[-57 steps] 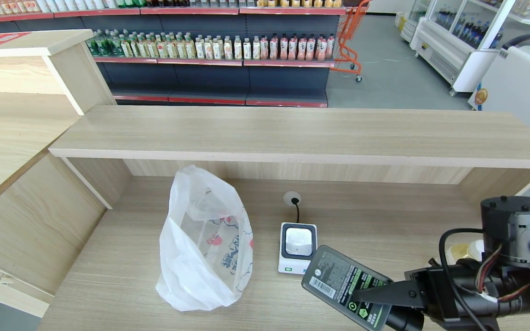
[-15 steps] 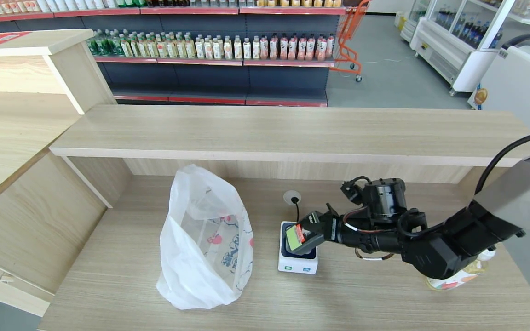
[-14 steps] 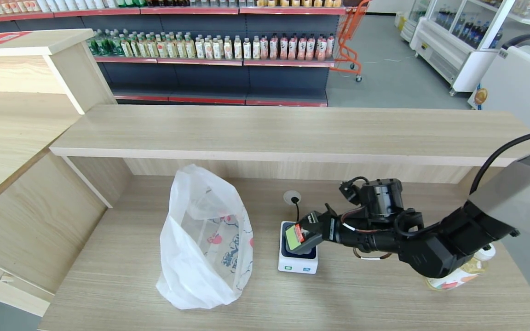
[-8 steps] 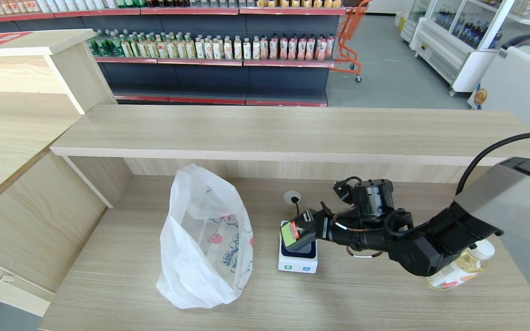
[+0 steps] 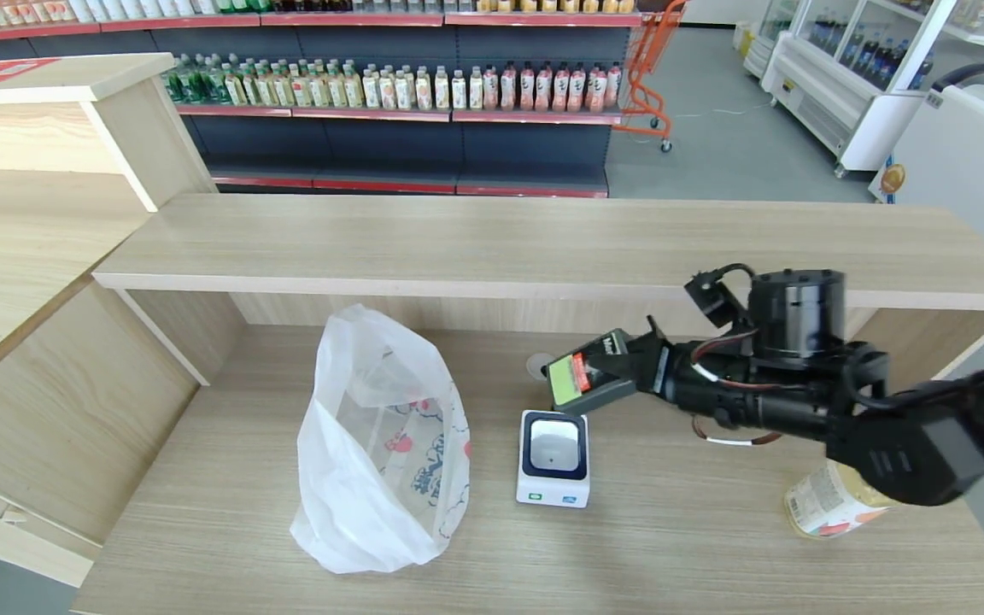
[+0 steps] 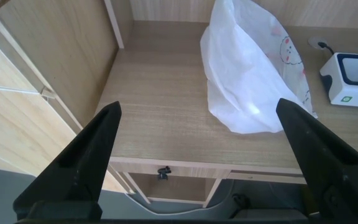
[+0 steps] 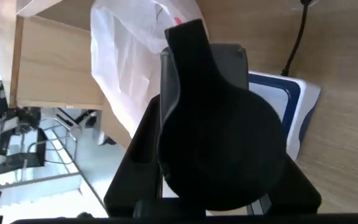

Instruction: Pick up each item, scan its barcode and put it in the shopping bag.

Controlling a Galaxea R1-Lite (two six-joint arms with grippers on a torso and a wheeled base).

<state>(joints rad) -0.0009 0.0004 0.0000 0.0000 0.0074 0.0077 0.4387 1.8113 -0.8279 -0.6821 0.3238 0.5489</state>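
My right gripper [image 5: 610,376] is shut on a small dark box [image 5: 584,382] with a green and red face, held in the air behind the white barcode scanner [image 5: 553,459]. The scanner's glass faces up, uncovered. A white plastic shopping bag [image 5: 381,444] stands open to the left of the scanner. In the right wrist view a black finger [image 7: 216,124] covers the box, with the scanner [image 7: 294,106] and bag [image 7: 129,56] beyond. My left gripper [image 6: 197,106] hangs open off the counter's left front, the bag [image 6: 253,68] and scanner [image 6: 351,78] ahead of it.
A bottle [image 5: 829,506] with a pale label stands at the counter's right front, partly under my right arm. A raised wooden shelf [image 5: 543,248] runs along the back, and a side panel [image 5: 65,418] walls the left. The scanner's cable runs to a hole behind it.
My right gripper has lifted the box up and back from just over the scanner, so the scanner's glass now shows. The arm rose with it. The bag and scanner stayed put.
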